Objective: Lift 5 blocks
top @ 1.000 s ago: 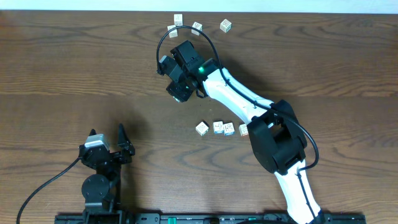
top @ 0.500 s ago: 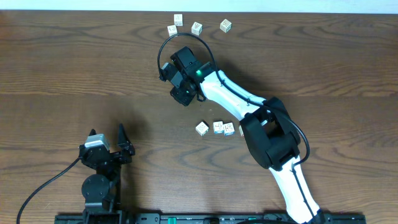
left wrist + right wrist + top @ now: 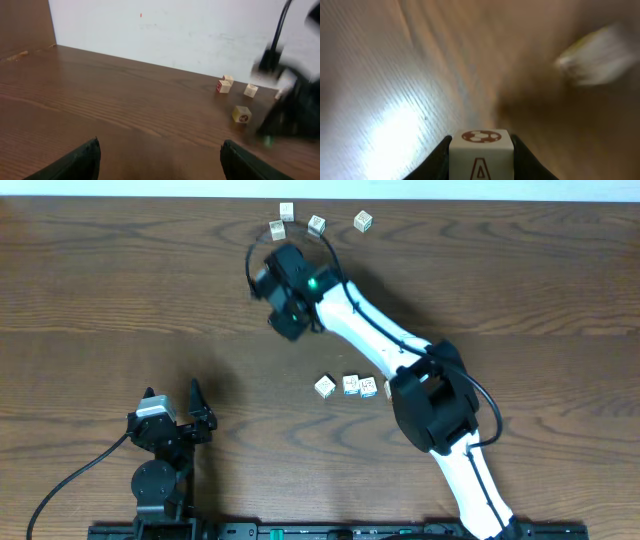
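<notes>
Right wrist: white block (image 3: 481, 154) tight between right fingers (image 3: 440, 156); left fingers (image 3: 84, 161) wide apart, empty.

White right arm (image 3: 370, 328), black joint (image 3: 435, 405)

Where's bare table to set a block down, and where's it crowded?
Free: the wide left half of the table, from the far edge to the left hand; also right of the right arm. Crowded: the far-edge blocks and the block row beside that arm.
</notes>
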